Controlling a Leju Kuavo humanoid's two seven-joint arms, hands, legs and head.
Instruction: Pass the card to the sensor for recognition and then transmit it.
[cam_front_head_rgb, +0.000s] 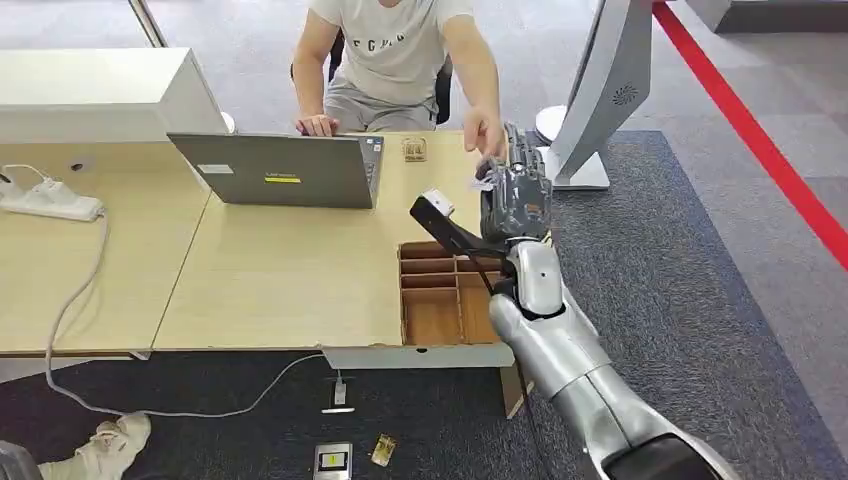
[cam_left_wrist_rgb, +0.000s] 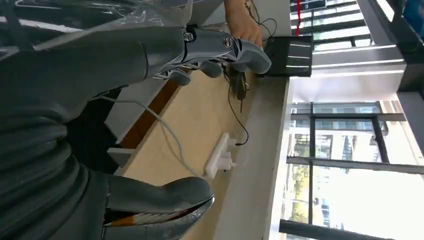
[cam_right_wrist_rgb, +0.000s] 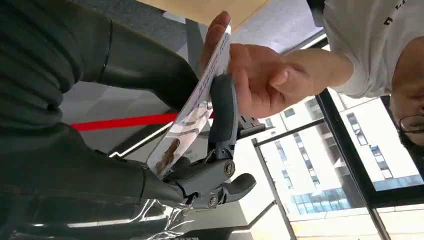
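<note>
1. Silver and nearest the head camera, the right arm (cam_front_head_rgb: 580, 370) rises from the lower right corner over the desk's right end.
2. Wooden, the desk (cam_front_head_rgb: 270, 270) carries an open laptop (cam_front_head_rgb: 285, 170), a white power strip (cam_front_head_rgb: 50, 200) at its left side, and a divided cardboard tray (cam_front_head_rgb: 440, 295) at its front right corner.
3. Behind the desk sits a person (cam_front_head_rgb: 395, 50) in a white shirt, one arm stretched toward the robot.
4. Raised above the tray, the right hand (cam_front_head_rgb: 515, 190) pinches the card (cam_right_wrist_rgb: 192, 112) between thumb and finger; the wrist view shows it at an angle.
5. On the same card closes the person's hand (cam_right_wrist_rgb: 260, 75), fingers on both faces, touching the robot's finger.
6. Just left of the right hand, a black sensor (cam_front_head_rgb: 440, 215) with a white patch juts tilted from the right wrist.
7. Seen from its wrist camera, the left hand (cam_left_wrist_rgb: 215, 55) holds nothing, fingers loosely spread above the desk.
</note>
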